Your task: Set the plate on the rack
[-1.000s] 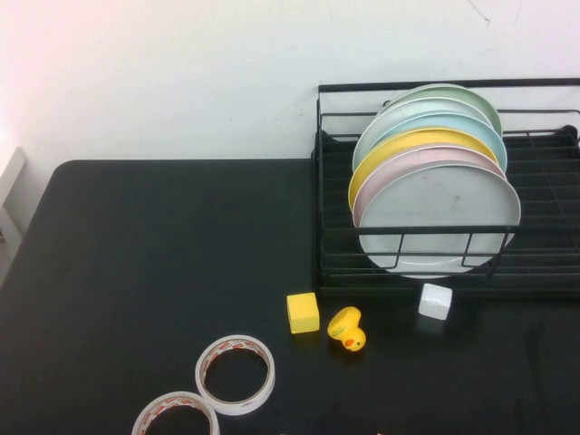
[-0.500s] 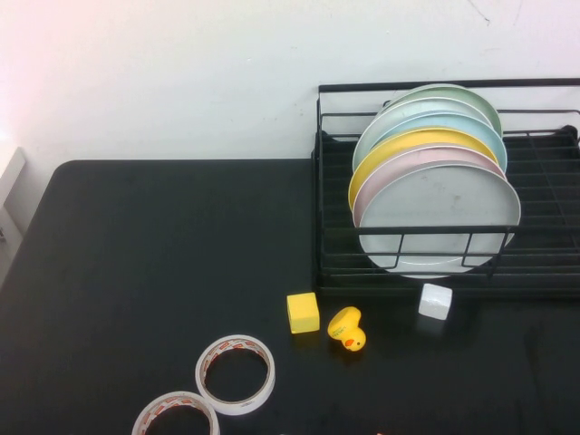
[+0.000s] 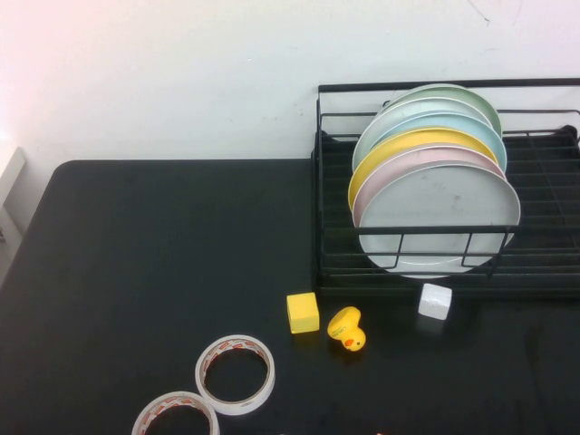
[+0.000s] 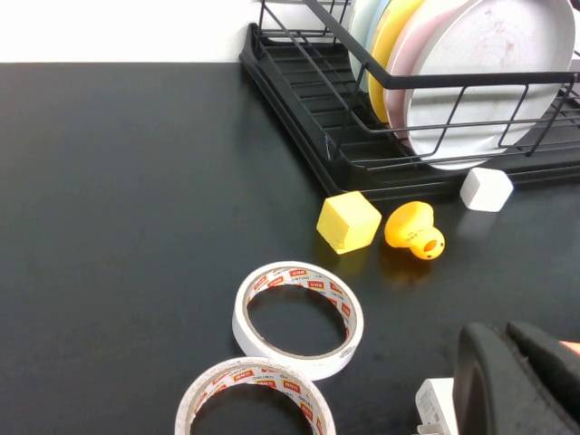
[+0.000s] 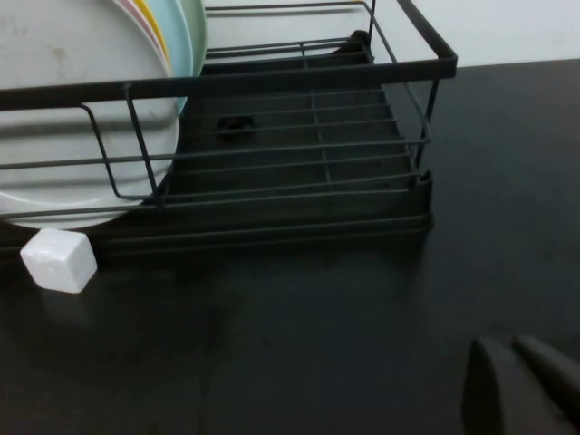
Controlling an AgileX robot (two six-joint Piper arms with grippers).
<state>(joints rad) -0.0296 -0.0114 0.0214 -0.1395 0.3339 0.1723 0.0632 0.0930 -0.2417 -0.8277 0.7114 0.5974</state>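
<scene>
Black tabletop point(image 3: 136, 272) | plate point(image 3: 439, 217) racked upright, front of rack point(image 3: 544, 245) | left gripper point(image 4: 521, 381), right gripper point(image 5: 521, 385): jaws closed, empty, raised above tabletop | risk: bumping rack could topple plate

The scene was evenly and brightly lit from above. The wall point(image 3: 181, 82) was washed out to near white, with a faint pink cast at the high view's left edge. The black table point(image 3: 154, 254) gave a dull sheen and soft, short shadows lay under the cube point(image 3: 303, 313) and duck point(image 3: 347, 328). The plate point(image 3: 439, 217) showed mild glare. In the wrist views the near fingers point(image 4: 507, 381) were dark and out of focus, and the rack point(image 5: 299, 181) looked softer and grainier in the right wrist view.
</scene>
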